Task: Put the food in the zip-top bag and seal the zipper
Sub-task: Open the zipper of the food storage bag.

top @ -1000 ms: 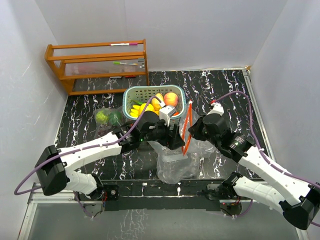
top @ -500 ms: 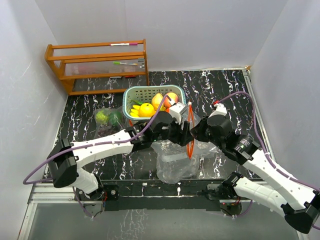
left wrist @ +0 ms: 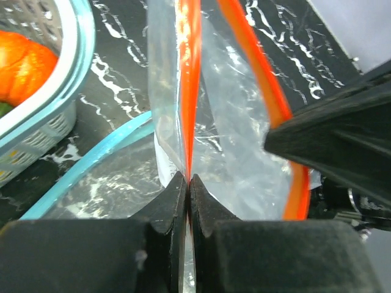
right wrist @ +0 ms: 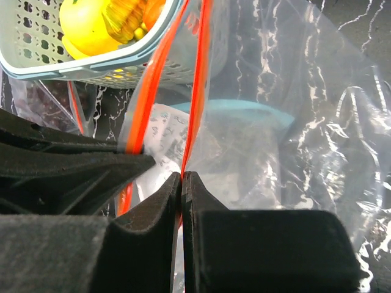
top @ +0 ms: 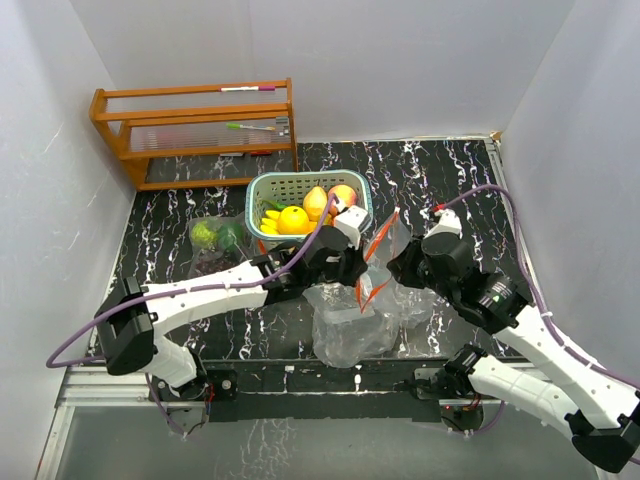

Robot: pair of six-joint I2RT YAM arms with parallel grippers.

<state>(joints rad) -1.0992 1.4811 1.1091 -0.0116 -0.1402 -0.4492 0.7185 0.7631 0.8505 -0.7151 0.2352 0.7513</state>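
Toy fruits (top: 303, 210) in basket (top: 253, 205), zip-top bag (top: 345, 335) alongside.

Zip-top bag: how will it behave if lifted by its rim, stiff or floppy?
Probably floppy: the clear zip-top bag sags in crumpled folds below its orange zipper strip. Likely light: the left gripper and right gripper each hold it by a thin pinch. Its glossy film may slip.

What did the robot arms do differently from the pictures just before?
The left gripper snapped shut on the zip-top bag's orange zipper edge. The right gripper, already pinching the bag's other edge, pulled away to the right, spreading the mouth. The fruit in the basket and the wooden rack stayed put.
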